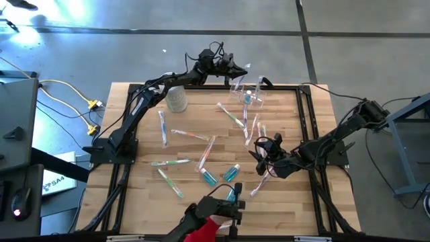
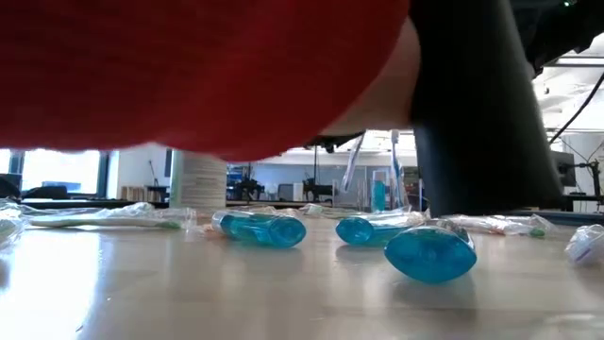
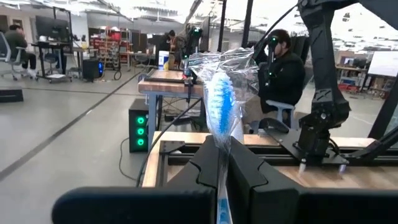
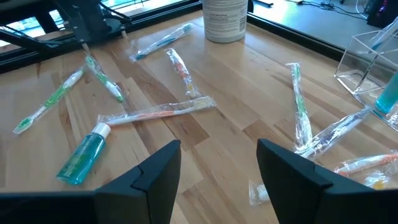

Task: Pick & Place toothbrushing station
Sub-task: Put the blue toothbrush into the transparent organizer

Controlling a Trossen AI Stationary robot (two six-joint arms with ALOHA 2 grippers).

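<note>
The toothbrushing station (image 1: 247,94) is a clear thin-walled box standing on the table near its far edge. A blue tube (image 4: 388,93) and an upright toothbrush (image 2: 394,165) stand in it. My left gripper (image 1: 239,70) hovers just beyond the station, over the far edge, shut on a plastic-wrapped toothbrush with blue-and-white bristles (image 3: 217,102). My right gripper (image 1: 265,153) hangs open above the table's right middle, nothing between its fingers (image 4: 217,165). Several wrapped toothbrushes lie below it. My left gripper pinches the wrapped toothbrush between its two fingers, on the neck just below the bristle head (image 3: 222,146). The brush stands roughly upright across the fingers, and its head sticks up above them. The fingers lie roughly level, and the brush is lifted clear of the table.
A whitish cylindrical container (image 1: 177,98) stands at the far left. Several wrapped toothbrushes (image 1: 176,134) and blue tubes (image 1: 232,172) are scattered over the middle. A red-sleeved arm (image 1: 205,228) reaches in over the near edge and blocks much of the low view.
</note>
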